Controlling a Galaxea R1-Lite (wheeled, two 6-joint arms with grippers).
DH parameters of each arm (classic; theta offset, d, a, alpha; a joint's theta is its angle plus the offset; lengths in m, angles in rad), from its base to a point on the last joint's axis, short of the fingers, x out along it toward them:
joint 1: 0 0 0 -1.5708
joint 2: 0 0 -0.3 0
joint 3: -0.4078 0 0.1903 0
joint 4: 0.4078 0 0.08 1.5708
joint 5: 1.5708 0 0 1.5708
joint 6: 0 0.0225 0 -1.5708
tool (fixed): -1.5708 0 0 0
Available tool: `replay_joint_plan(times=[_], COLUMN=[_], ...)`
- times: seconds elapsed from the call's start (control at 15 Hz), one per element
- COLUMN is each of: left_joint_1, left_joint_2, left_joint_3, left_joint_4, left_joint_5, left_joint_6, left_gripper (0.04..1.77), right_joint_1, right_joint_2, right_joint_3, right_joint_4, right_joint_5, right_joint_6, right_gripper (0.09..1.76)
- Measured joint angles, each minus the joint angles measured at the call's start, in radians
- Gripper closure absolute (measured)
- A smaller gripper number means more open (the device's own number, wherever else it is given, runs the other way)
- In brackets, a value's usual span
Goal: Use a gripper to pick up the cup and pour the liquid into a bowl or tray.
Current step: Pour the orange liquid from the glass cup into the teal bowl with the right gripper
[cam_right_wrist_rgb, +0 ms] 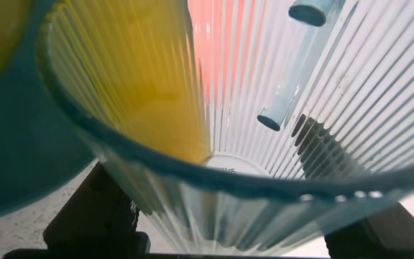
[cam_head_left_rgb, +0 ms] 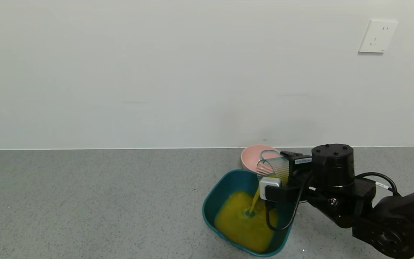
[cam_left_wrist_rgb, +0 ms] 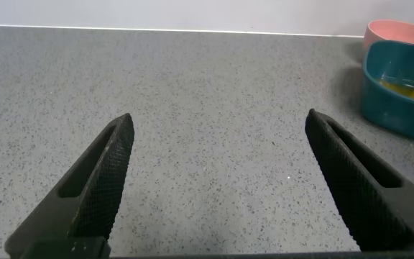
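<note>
Firmly around cup [cam_head_left_rgb: 272, 168], right end effector [cam_head_left_rgb: 282, 172].

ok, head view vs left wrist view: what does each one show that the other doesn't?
Head view only: the right claw shut on the tilted cup, a stream of orange liquid falling into the teal tub, and a wall socket.
Left wrist view only: the left claw, open, over bare grey counter.
Both: tub, liquid, pink bowl, counter.
</note>
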Motion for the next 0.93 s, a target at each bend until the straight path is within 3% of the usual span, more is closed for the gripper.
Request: replay_joint_plan(times=[0.93], left_joint_1=[0.000], left_joint_2=[0.000], left_joint_3=[0.000], left_joint_4=[0.000], left_joint_5=[0.000], left_joint_6=[0.000], left_gripper=[0.09], right_joint_1=[-0.007], right_joint_2=[-0.001], right_joint_3=[-0.020], right_joint_4=[0.000], right_joint_5=[0.000], right_joint_6=[-0.198], right_gripper=[0.48])
